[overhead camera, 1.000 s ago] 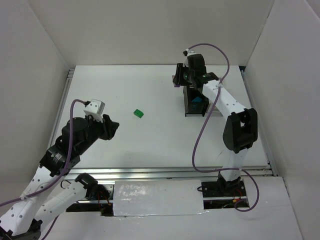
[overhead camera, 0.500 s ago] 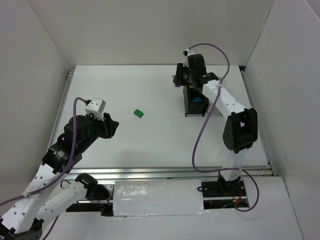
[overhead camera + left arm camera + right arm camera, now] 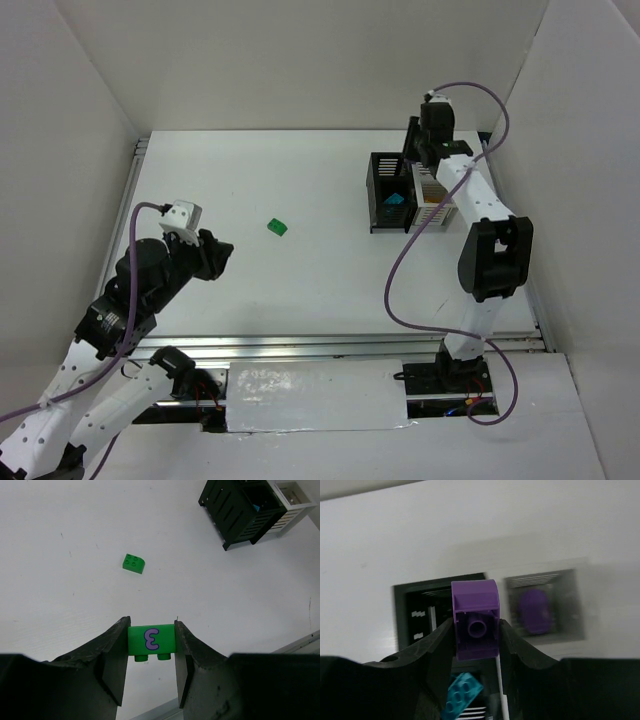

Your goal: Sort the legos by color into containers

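Left gripper (image 3: 151, 641): nearest the bases, raised over the near-left of the table; jaws closed part-way, pinching a green brick (image 3: 151, 639) with a purple "3" by its two sides.
Loose brick (image 3: 277, 227): a second green one lies alone on the table, just beyond the left gripper and well apart from the bins.
Bins: black bin (image 3: 389, 190) and white bin (image 3: 437, 196) side by side, far right. A teal brick (image 3: 461, 692) lies in the black one; a blurred purple piece (image 3: 534, 611) sits in the white one.
Right gripper (image 3: 475, 630): farthest out, above the bins; jaws closed part-way on a purple brick (image 3: 475, 626), studs away from the camera.
Step (judged): both arms carrying; the right is about to drop purple.
Next move (judged): centre the right gripper over the white bin with the purple piece, then open. The left needs a bin for green; none seen yet.
Table (image 3: 300, 300): flat, matte white, faint specks, metal rail along the near edge.
Room: plain white walls (image 3: 300, 60) on three sides.
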Robot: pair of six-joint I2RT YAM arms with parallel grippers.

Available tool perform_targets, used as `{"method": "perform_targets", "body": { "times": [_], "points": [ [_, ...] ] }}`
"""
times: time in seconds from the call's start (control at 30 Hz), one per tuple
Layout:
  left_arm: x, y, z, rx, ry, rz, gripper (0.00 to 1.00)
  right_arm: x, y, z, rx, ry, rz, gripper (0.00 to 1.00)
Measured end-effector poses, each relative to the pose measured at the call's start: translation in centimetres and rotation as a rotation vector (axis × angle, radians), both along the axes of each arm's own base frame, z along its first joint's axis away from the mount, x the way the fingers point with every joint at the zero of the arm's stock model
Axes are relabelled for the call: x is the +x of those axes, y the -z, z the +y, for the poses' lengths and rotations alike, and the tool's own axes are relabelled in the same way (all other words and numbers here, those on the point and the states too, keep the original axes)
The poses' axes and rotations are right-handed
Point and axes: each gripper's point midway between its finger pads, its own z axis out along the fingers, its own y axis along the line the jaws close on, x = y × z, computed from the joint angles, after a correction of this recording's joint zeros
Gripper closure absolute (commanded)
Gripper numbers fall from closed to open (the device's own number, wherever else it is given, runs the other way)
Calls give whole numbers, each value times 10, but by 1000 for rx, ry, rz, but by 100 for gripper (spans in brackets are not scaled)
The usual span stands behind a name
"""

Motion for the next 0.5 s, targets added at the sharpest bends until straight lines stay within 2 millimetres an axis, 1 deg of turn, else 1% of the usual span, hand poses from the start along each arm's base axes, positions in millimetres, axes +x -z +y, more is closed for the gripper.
{"method": "perform_targets", "body": {
  "times": [0.1,0.23,0.37,0.5],
  "points": [
    [0,0,0,-1,1,-1,100,2,-1,-42,-49,119,-5,100],
    [-1,0,-1,-2,7,0,100,2,-2,-77,-79,210,-11,100],
    [-1,0,-1,-3,8,0,100,0,-3,-98,-99,260,-10,100],
    [-1,0,-2,-3,13,2,100,0,-3,-100,-104,269,-9,100]
  ]
}}
